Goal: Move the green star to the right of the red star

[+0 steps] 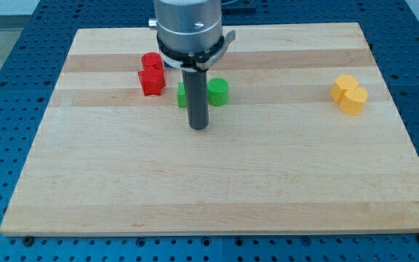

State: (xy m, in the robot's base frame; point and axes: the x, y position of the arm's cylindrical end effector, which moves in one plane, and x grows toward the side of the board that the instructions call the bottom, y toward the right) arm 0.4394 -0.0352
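Note:
The red star (151,82) lies at the board's upper left, with a red round block (152,61) touching it just above. The green star (182,94) sits just right of the red star, mostly hidden behind my rod. A green round block (218,92) lies right of the rod. My tip (198,126) rests on the board just below and slightly right of the green star, between the two green blocks.
A yellow heart-shaped block (349,94) lies at the view's right. The wooden board (217,189) sits on a blue perforated table. The arm's grey body (189,25) hangs over the board's top middle.

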